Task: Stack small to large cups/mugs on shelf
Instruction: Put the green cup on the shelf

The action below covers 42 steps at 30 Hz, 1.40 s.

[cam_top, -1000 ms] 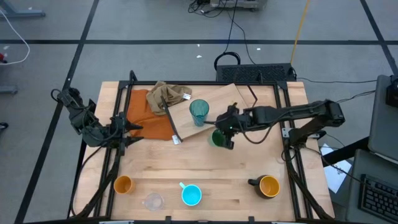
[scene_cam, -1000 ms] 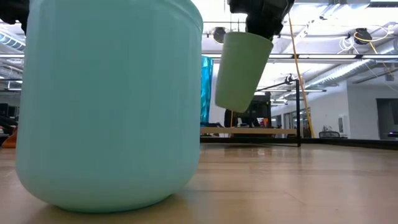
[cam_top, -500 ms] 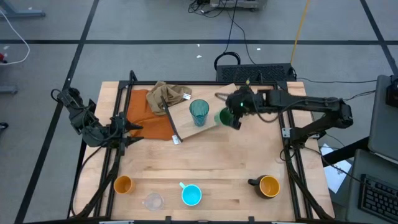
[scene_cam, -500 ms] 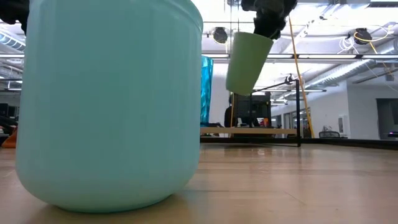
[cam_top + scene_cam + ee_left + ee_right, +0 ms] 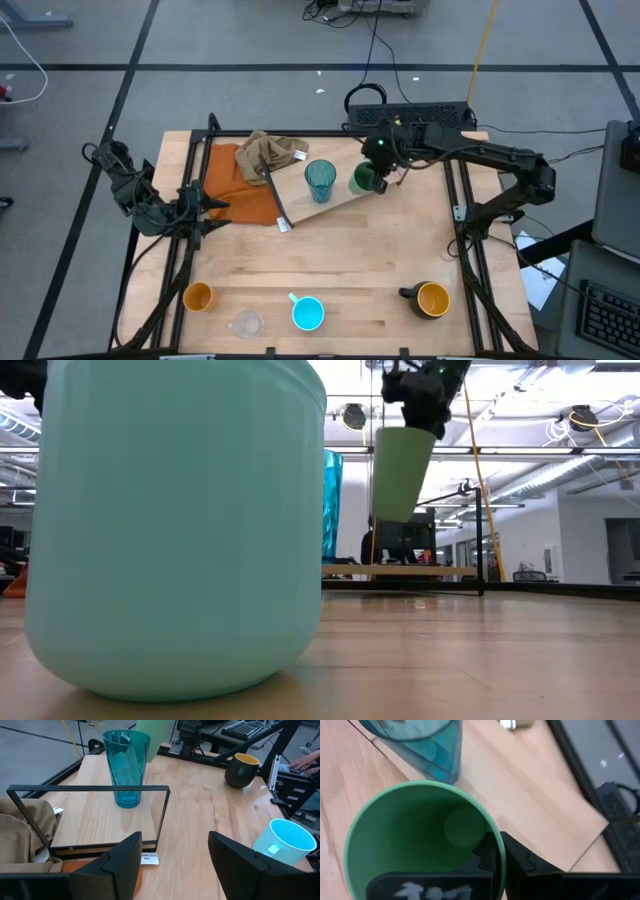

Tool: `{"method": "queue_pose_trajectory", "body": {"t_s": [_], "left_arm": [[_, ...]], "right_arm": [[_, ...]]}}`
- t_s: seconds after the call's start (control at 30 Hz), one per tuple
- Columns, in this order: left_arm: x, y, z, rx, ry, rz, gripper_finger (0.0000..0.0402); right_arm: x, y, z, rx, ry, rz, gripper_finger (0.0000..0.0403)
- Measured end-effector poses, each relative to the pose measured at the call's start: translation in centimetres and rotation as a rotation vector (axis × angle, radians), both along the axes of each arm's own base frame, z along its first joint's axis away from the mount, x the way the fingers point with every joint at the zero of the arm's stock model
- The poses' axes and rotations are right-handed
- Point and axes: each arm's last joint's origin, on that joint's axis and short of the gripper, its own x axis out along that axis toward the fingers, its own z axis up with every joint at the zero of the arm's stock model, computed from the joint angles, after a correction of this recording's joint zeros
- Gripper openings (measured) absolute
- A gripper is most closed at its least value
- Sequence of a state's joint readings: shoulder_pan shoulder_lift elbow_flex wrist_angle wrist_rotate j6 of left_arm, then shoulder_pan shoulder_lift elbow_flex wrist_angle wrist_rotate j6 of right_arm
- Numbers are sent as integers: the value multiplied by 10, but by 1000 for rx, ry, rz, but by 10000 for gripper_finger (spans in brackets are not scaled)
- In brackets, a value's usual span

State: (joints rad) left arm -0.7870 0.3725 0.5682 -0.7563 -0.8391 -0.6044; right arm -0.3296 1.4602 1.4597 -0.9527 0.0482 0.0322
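Wooden table [image 5: 330, 260], orange cloth [image 5: 238, 190] at its far left with a tan rag [image 5: 268, 153] bunched on top. Shelf [image 5: 340, 205] sits angled at the far middle, legs pointing up. Teal tumbler [image 5: 320, 180] stands upright on the shelf. Right gripper [image 5: 378, 172] is over the shelf just beside the tumbler, fingers clamped on the rim of the green cup [image 5: 364, 182], cup lifted clear of the board and mouth up. Left gripper [image 5: 172, 857] is parked high at the table's left edge beside the cloth, fingers partly spread, nothing between them. Near edge, left to right: orange cup [image 5: 198, 296], clear glass [image 5: 246, 323], light-blue mug [image 5: 307, 313], black mug [image 5: 430, 298].
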Motion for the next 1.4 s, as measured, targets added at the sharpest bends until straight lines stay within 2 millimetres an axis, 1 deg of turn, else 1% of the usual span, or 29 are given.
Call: {"method": "queue_pose_trajectory", "body": {"t_s": [0.3,0.5,0.9,1.0,1.4], "left_arm": [[0,0,0,1,-2,4,230],[0,0,0,1,-2,5,230],[0,0,0,1,-1,6,230],[0,0,0,1,-1,6,230],[0,0,0,-1,2,1,230]], "right_arm": [[9,-12,-14,53,28,23,0],[13,-21,-18,56,16,22,0],[10,-32,-19,66,-2,8,0],[11,-32,-19,60,-12,11,0],[21,-37,-34,78,38,23,0]]}}
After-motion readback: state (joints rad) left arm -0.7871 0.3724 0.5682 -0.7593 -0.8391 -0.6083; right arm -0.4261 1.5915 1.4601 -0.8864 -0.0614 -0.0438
